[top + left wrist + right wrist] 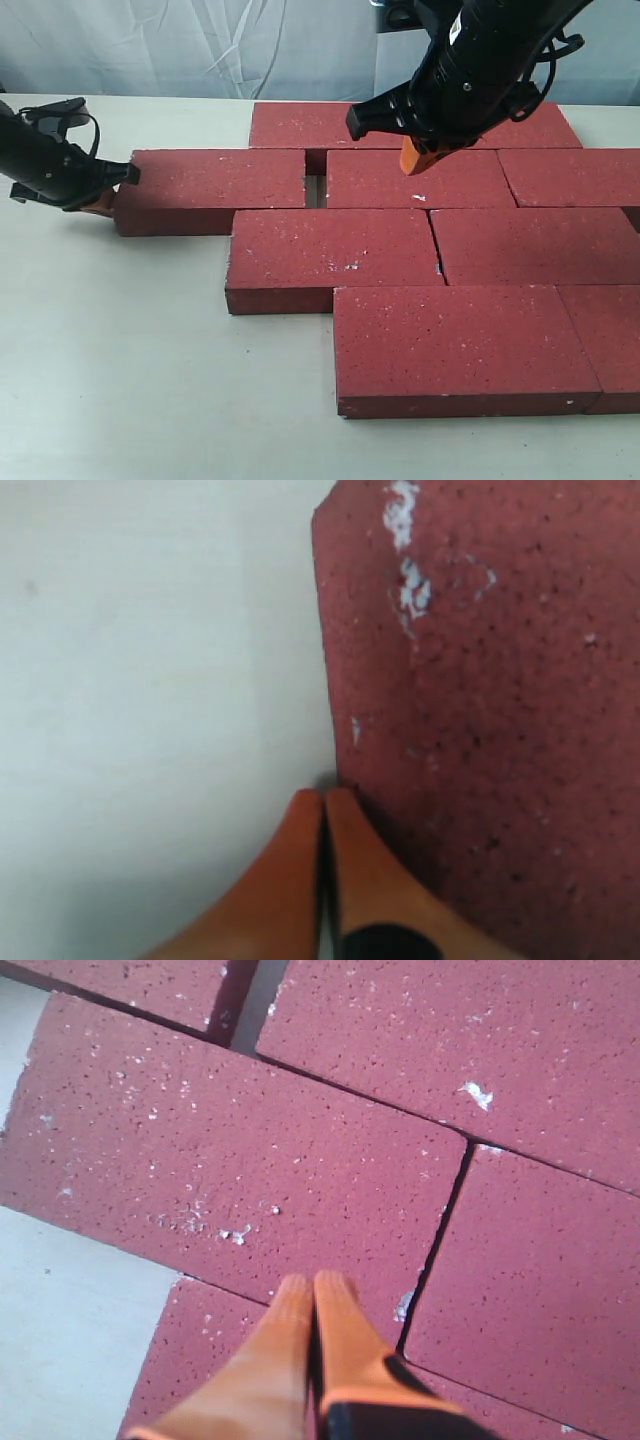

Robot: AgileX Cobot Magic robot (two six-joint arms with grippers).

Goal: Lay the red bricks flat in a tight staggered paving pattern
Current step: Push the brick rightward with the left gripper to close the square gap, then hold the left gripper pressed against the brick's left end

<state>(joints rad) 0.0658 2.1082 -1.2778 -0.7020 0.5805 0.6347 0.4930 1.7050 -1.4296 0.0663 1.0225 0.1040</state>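
Several red bricks lie flat in staggered rows on the pale table point(120, 380). The left-most brick point(210, 190) of the second row stands a narrow gap point(315, 186) away from its neighbour point(420, 178). My left gripper point(105, 200) is shut and empty, its orange tips point(322, 798) low against that brick's point(480, 730) outer end. My right gripper point(412, 160) is shut with nothing in it and hovers above the laid bricks. In the right wrist view its tips point(313, 1285) hang over the third-row brick point(230, 1160), with the same gap point(245, 1005) beyond.
The other bricks sit close together: back row point(320, 125), third row point(330, 255) point(530, 245), front row point(450, 345). Bare table lies to the left and in front. A pale curtain point(200, 45) closes the back.
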